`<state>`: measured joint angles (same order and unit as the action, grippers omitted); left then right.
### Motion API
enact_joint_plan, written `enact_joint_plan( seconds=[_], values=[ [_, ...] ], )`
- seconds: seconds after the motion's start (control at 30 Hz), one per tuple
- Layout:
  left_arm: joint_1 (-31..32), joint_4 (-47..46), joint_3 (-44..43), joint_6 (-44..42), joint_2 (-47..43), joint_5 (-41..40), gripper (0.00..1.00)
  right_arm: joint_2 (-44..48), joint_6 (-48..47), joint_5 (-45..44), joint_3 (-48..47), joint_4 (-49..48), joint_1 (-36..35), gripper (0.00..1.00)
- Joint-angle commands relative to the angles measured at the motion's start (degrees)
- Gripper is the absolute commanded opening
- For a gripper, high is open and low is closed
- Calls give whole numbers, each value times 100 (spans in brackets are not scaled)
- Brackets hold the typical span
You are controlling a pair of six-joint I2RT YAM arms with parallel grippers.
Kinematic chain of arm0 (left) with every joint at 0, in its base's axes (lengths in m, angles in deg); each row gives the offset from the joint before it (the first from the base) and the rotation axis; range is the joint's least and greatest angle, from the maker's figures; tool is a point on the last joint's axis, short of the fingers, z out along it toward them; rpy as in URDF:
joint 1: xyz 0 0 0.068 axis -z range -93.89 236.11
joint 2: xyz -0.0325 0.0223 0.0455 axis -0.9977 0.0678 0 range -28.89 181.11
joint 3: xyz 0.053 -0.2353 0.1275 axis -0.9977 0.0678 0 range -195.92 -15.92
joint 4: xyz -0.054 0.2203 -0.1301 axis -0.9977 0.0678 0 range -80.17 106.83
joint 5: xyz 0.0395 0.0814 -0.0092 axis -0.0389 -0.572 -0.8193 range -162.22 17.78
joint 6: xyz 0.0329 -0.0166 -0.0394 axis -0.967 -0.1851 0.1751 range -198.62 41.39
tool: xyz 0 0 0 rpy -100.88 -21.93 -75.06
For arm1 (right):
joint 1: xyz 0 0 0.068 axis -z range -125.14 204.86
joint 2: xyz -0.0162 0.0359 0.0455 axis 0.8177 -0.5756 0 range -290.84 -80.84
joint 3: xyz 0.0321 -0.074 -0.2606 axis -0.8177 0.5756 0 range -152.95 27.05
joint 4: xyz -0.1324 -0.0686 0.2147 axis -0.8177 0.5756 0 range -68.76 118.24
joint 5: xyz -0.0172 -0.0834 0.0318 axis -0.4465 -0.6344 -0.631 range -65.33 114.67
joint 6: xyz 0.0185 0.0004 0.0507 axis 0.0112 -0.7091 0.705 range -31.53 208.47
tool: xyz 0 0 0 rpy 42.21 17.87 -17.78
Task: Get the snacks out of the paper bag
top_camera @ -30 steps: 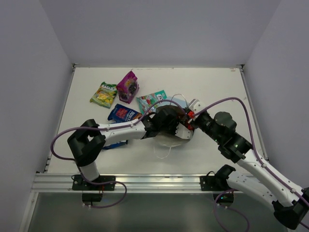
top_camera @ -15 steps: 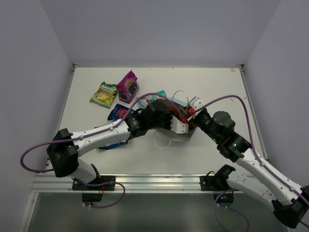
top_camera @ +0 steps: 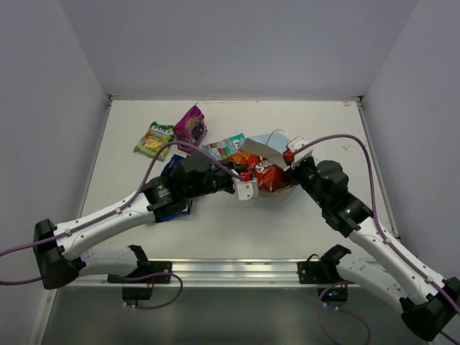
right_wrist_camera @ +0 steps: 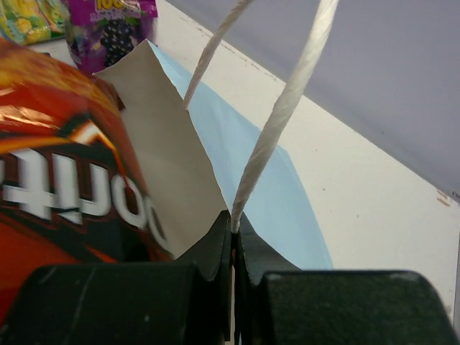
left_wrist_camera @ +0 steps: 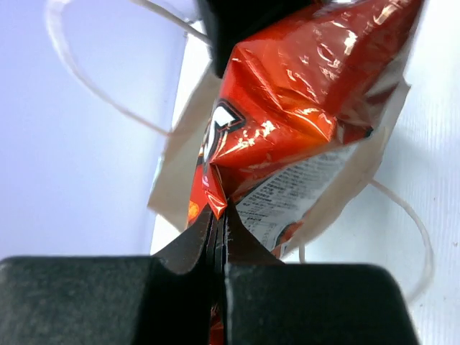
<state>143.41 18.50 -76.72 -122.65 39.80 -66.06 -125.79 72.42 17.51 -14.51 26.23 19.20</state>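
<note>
The orange-red crinkly foil packet point(top_camera: 264, 175) sits right at the mouth of the light blue rectangular paper gift bag point(top_camera: 279, 141), near the middle of the white worktop point(top_camera: 316, 122). Part of it pokes out to the left, the rest lies against the bag's white inside. The left end effector point(top_camera: 251, 181) has it: closed all the way on the packet's crimped near edge. In the wrist view, the foil is pinched tight between the black fingertips point(left_wrist_camera: 190, 241). Over on the other side, the right end effector point(right_wrist_camera: 233, 219) is clamped down too. It nips a thin white cord handle point(right_wrist_camera: 284, 118) just at the bag's rim, with the blue wall spreading behind it and a white flap folded up beside the packet. The two end effectors are close together, with the packet between them.

Further out, behind and to the left, five more packets lie on the worktop. There is a yellow-green foil packet point(top_camera: 154, 140) and a magenta-purple foil packet point(top_camera: 190, 128) just beside it. A teal-white foil packet point(top_camera: 224, 148) lies right by the bag. A dark blue foil packet with red point(top_camera: 175, 167) and another blue packet are half hidden under the left arm.
</note>
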Motion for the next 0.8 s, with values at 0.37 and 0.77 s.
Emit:
enact_joint_plan(
  seconds=[0.37, 0.77],
  values=[
    [1, -904, -1232, 1986, -1007, -3503, 0, -356, 1209, -804, -396, 687, 761, 0],
    [-157, 768, -619, 4559, -338, -4246, 0, -603, 2966, -340, -1337, 1732, 1911, 0]
  ],
)
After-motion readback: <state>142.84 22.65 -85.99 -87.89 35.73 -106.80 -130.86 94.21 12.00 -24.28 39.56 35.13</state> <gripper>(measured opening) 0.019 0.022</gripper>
